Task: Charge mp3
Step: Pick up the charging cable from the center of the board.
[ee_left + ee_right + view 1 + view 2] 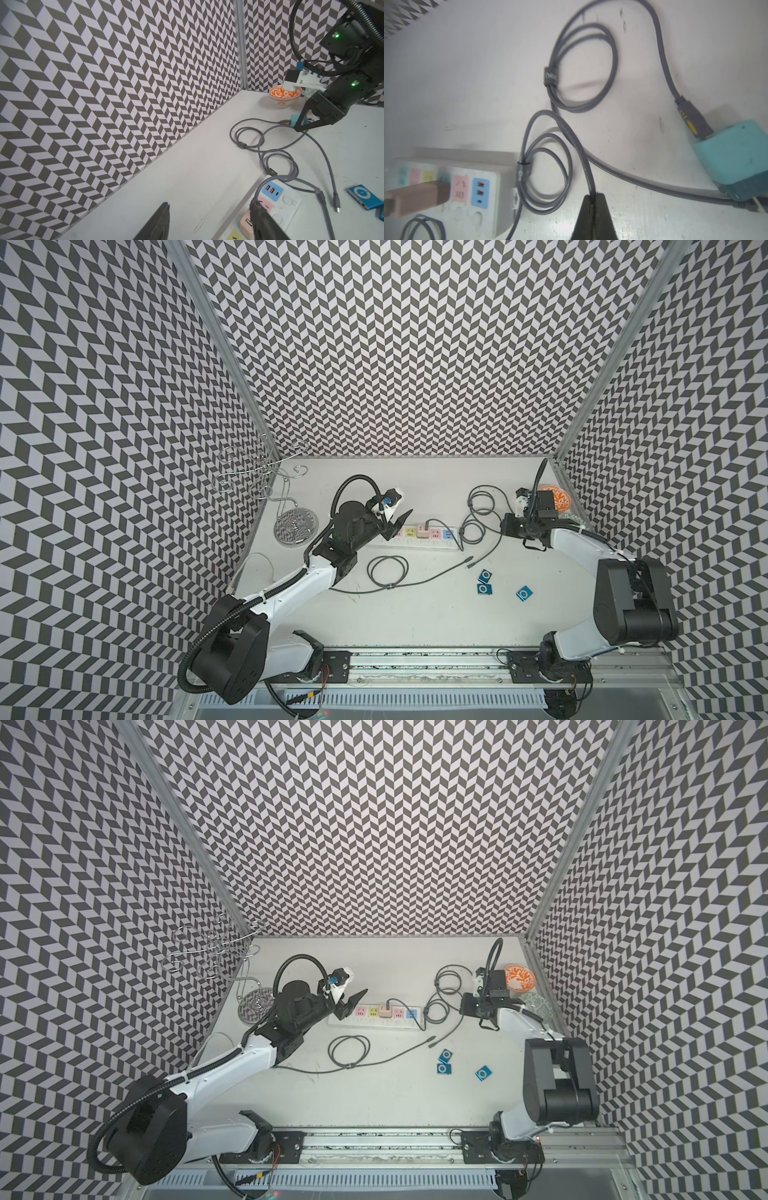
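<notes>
Top views first: the blue mp3 players (484,576) are seen lying flat on the table (415,622), right of centre, in a small cluster. A lone mp3 player (524,593) is set a little apart. None is touched and none is cabled. Just beside the cluster, two free plug ends (471,560) are lying loose.

Further back, a grey cable (577,145) is pinched mid-length by the right gripper (592,196). In the right wrist view the jaws are pressed together on the strand a little above the table. Near them sits a teal charger block (733,153) that is not seated in the power strip (432,545). From above, the pinched strand appears to run on to one of the loose plugs.

Over the strip's end on the robot's left, the left gripper (399,524) is held spread, with nothing between its fingers.

The cable pick-up is judged to be the step in hand, with plugging not yet begun. Next, the plug end would need to be brought to a player's port. Since the grip sits well back from the plug, a re-grip nearer the tip is probably called for. The light player may also need steadying by the free arm.
</notes>
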Motion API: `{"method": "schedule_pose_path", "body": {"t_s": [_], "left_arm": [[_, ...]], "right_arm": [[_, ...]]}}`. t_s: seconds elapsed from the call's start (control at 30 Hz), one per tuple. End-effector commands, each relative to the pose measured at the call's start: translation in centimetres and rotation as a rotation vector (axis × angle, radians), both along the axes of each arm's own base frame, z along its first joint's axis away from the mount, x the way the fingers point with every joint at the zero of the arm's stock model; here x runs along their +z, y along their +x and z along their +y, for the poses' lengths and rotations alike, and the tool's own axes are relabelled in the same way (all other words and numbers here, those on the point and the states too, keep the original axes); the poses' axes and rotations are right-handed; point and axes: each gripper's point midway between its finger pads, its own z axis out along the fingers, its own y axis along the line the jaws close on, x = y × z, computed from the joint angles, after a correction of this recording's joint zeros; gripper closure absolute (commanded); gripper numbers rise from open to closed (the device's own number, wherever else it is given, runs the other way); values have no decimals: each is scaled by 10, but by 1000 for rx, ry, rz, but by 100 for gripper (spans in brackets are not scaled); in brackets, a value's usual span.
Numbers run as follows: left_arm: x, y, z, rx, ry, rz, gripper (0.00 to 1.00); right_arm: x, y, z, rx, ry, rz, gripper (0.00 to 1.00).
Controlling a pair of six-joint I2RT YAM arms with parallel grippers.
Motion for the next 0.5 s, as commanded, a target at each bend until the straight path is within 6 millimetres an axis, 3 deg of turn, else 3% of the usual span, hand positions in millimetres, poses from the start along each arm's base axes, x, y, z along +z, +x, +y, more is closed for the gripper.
{"method": "schedule_pose_path", "body": {"t_s": [0.0, 0.23, 0.47], "left_arm": [[18, -17, -17, -116, -12, -28, 37], [21, -45, -69, -346, -27, -33, 37], [2, -66, -130, -537, 20, -50, 38]], "right_arm": [[44, 7, 12, 58, 35, -95, 100], [110, 10, 35, 147, 144, -202, 100], [147, 9, 45, 193, 175, -222, 100]]}}
